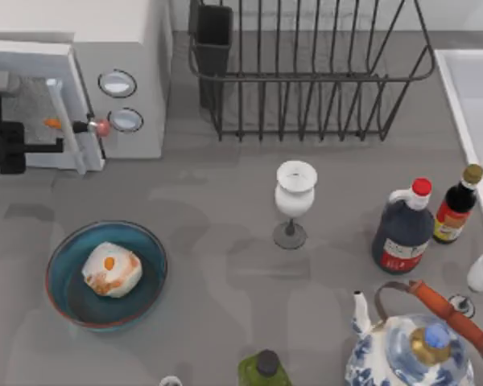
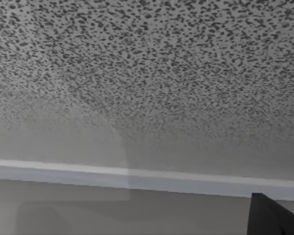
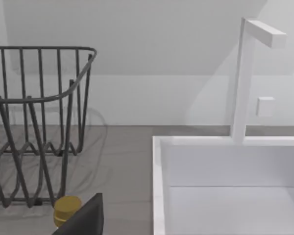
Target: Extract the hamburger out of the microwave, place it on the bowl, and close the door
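The hamburger, a whitish lump with orange-brown patches, lies inside the teal-blue bowl at the table's front left. The microwave stands at the back left, its two knobs facing forward. Its door with the pale bar handle lies against or nearly against the front; I cannot tell if it is fully shut. My left gripper is at the door's face by the handle. The left wrist view has the door's speckled window very close. A dark part of my right gripper shows in the right wrist view.
A black wire dish rack stands at the back middle. A white wine glass is mid-table, two dark sauce bottles and a patterned teapot to the right, a green bottle at the front. A white sink lines the right edge.
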Available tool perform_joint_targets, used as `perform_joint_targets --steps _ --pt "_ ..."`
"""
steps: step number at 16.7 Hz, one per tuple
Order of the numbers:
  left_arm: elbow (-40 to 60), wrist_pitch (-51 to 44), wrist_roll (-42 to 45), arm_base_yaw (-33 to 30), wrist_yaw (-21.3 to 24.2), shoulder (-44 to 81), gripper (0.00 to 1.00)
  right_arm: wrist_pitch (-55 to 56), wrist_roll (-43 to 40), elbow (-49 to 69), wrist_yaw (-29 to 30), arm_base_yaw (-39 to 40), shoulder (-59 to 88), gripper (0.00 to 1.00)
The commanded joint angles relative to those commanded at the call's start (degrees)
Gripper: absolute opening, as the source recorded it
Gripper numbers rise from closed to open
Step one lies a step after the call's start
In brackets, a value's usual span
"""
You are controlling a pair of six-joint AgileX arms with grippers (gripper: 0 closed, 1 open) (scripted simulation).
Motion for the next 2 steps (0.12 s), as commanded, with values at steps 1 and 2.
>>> perform_joint_targets --steps 1,2 --pt "0.7 -0.1 0.0 -0.1 0.0 0.6 0.0 0.0 0.0 0.0 0.0 0.0 0.0 1.0" --pt "0.8 -0.1 0.0 -0.1 0.0 0.8 0.0 0.0 0.0 0.0 0.0 0.0 0.0 1.0"
